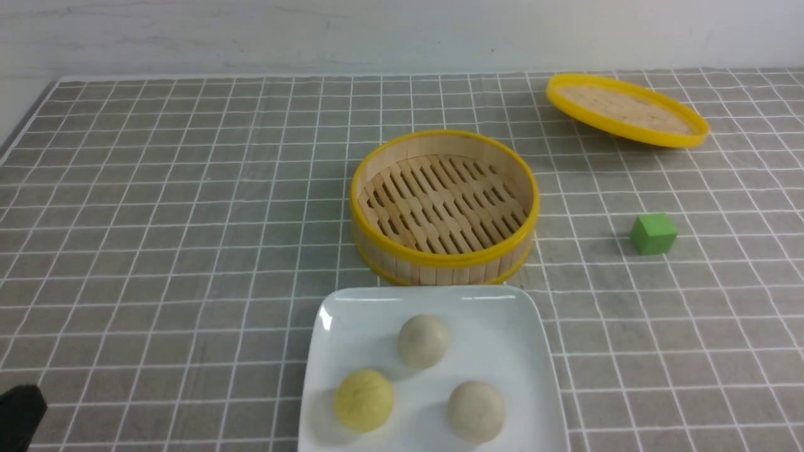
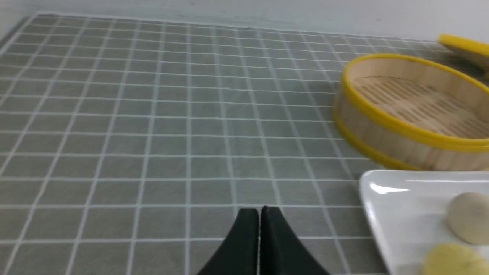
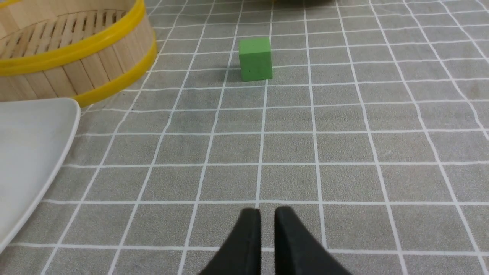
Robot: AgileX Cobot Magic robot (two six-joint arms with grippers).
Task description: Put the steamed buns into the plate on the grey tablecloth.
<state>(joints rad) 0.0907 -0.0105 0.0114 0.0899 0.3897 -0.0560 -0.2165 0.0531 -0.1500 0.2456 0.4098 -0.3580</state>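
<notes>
Both grippers empty; all three steamed buns (image 1: 422, 376) are seen on the plate (image 1: 502, 307).
Front view: two cream buns and one pale yellow are set apart on the glossy white plate on the grey tablecloth (image 1: 157, 251); steamer (image 1: 444, 204) empty. Left wrist view: left gripper (image 2: 260, 215) pressed shut over cloth. Right wrist view: right gripper (image 3: 267, 217) nearly closed, a slit left, nothing held. Task is judged done; only retraction is called for.

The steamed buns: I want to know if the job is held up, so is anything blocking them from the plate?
Nothing visible does. All three steamed buns already lie on the plate. The bamboo steamer behind it holds none.
</notes>
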